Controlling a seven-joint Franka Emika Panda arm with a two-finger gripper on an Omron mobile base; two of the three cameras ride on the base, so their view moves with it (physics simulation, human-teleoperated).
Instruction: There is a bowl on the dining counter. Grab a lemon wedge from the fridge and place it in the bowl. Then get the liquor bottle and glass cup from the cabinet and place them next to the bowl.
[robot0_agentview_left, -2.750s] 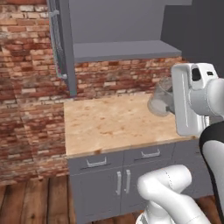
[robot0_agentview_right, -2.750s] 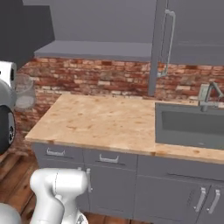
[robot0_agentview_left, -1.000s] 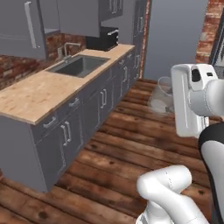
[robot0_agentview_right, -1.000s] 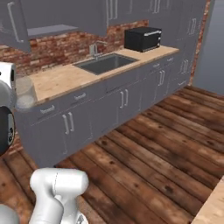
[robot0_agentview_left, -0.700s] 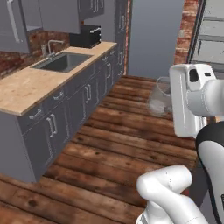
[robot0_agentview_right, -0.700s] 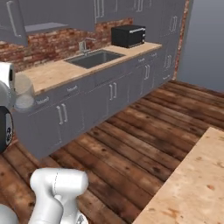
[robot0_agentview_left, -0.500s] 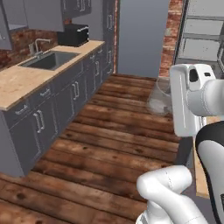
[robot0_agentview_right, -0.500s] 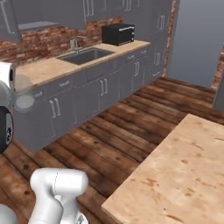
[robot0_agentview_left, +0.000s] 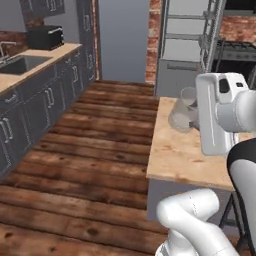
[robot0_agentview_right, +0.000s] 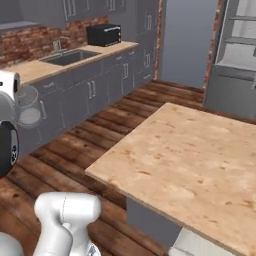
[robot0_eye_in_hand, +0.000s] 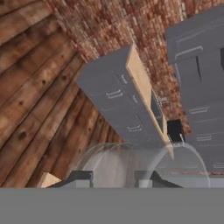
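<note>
Left base view: the glass cup (robot0_agentview_left: 183, 110) hangs in the air at the front of the white hand, over the far left corner of the dining counter (robot0_agentview_left: 175, 155). Right base view: the cup (robot0_agentview_right: 27, 106) juts from the hand at the left edge, above the wood floor (robot0_agentview_right: 100, 135), well apart from the counter (robot0_agentview_right: 200, 165). Hand view: the gripper (robot0_eye_in_hand: 114, 178) is clamped on the cup (robot0_eye_in_hand: 144, 164), its rim arching just beyond the fingertips (robot0_eye_in_hand: 81, 177).

Glass cup (robot0_eye_in_hand: 140, 164) in claw (robot0_eye_in_hand: 114, 178), above wooden floor (robot0_eye_in_hand: 30, 78).
</note>
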